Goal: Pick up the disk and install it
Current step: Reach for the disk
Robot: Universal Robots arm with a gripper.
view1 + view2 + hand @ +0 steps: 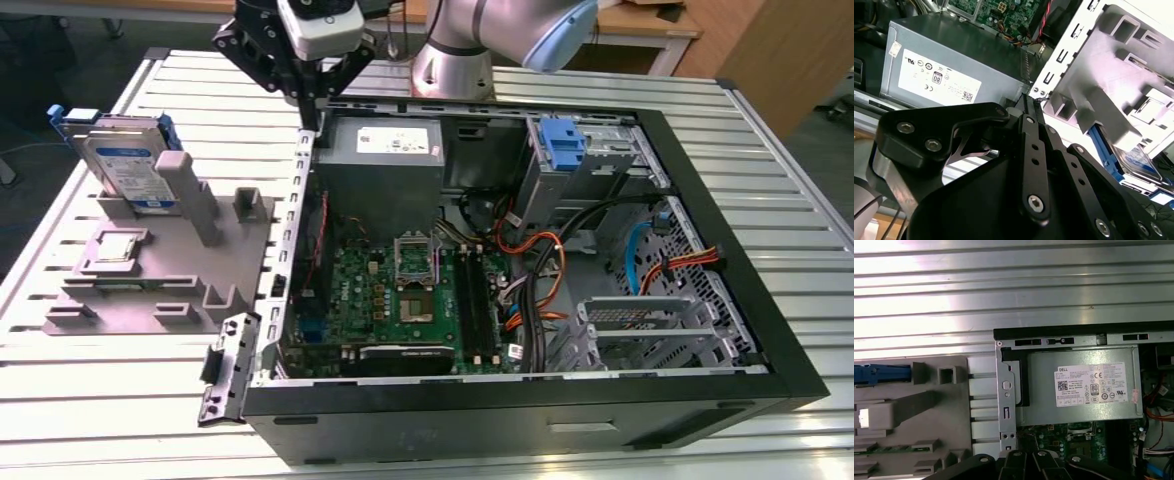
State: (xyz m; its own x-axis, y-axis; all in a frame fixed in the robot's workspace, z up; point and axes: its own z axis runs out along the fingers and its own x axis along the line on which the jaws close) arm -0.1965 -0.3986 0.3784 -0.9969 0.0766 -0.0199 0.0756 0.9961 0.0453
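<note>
Well apart from the upright disk (131, 165), the claw (310, 112) hangs closed, empty.

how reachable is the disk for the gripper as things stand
Probably yes: the disk stands on edge in the grey fixture, top uncovered, with the gripper above the case wall nearby.

Silver arm (461, 55) at far edge of exterior view, elbow bent, wrist carried toward that view's left. Black gripper (310, 105) points straight down; fingers (1030, 130) pressed together at tips, nothing between, linkages splayed above
</note>
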